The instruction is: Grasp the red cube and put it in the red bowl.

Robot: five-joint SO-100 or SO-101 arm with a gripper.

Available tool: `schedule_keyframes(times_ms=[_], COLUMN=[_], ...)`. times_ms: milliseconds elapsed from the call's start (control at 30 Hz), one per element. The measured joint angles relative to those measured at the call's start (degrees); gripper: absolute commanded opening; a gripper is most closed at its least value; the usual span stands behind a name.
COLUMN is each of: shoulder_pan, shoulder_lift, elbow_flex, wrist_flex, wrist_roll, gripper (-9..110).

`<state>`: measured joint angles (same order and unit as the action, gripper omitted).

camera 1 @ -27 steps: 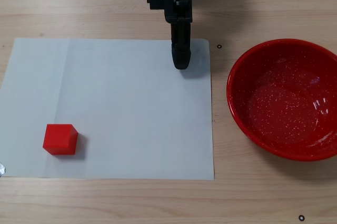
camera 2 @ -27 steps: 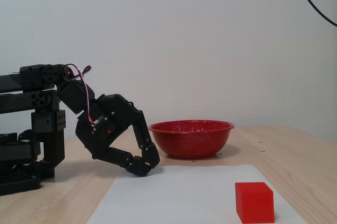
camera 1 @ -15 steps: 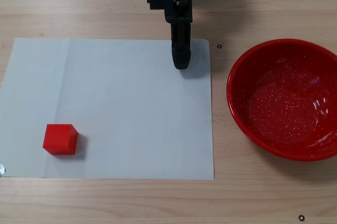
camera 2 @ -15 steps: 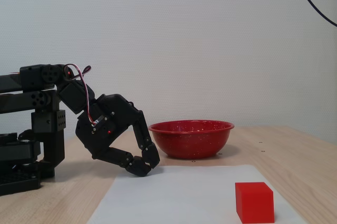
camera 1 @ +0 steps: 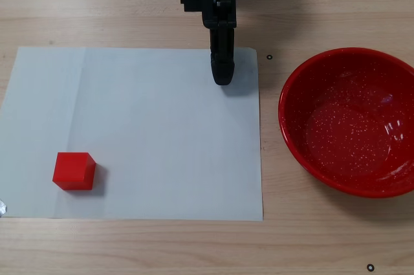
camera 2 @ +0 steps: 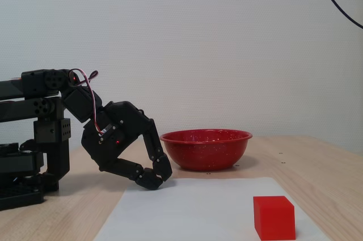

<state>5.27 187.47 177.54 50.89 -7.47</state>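
One red cube [camera 1: 74, 170], one red bowl [camera 1: 351, 120], one gripper [camera 1: 222, 76].

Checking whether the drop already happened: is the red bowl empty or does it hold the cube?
Empty. The bowl shows only its speckled inside; the cube sits on the white paper.

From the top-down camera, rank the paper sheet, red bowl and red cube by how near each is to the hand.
1. Paper sheet: directly under the hand, near its top right corner.
2. Red bowl: off to the right.
3. Red cube: far lower left of the sheet.
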Motion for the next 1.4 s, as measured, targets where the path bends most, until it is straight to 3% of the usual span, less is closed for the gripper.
schedule_keyframes(times_ms=[533, 967, 1400], shoulder_pan=[0.4, -5.2, -12.5], shoulder_lift=[-7.8, -27.0, -44.7], elbow_flex=[-2.5, -17.3, -38.8], wrist_flex=[-0.1, 0.4, 10.1], wrist_roll=[0.0, 2.5, 5.8], gripper=[0, 0, 0])
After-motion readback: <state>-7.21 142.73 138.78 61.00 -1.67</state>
